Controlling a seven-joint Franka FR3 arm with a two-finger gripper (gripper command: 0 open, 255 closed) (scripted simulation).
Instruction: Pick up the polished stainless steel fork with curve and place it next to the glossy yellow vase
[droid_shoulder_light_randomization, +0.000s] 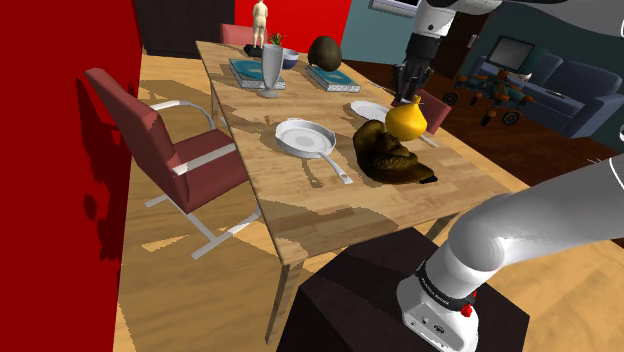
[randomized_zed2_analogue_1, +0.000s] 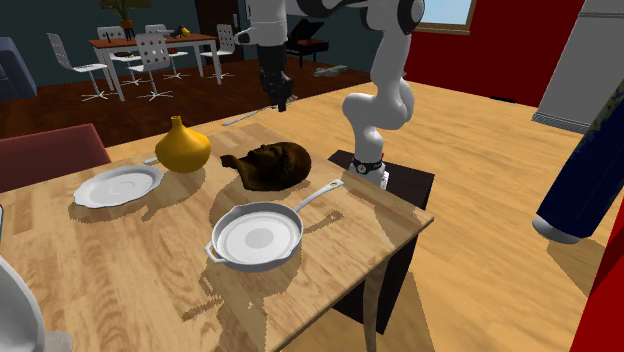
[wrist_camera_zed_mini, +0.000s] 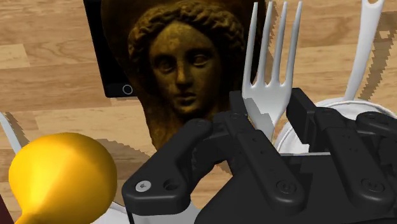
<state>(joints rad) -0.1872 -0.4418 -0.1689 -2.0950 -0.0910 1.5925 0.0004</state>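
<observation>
Your claw (wrist_camera_zed_mini: 267, 113) is clamping the silver fork (wrist_camera_zed_mini: 270, 63) just below its tines, which are jutting out past the fingertips, while hovering above the wooden worktop (droid_shoulder_light_randomization: 300, 215). The yellow vase (wrist_camera_zed_mini: 60, 175) is sitting near the claw, lower down, and a bronze sculpted head (wrist_camera_zed_mini: 184, 63) is lying beyond it.

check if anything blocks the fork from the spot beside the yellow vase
Nothing visible hangs between. The gripper clasps the fork above the vase; a dark bust lies close on one side, a white plate on the other.
</observation>
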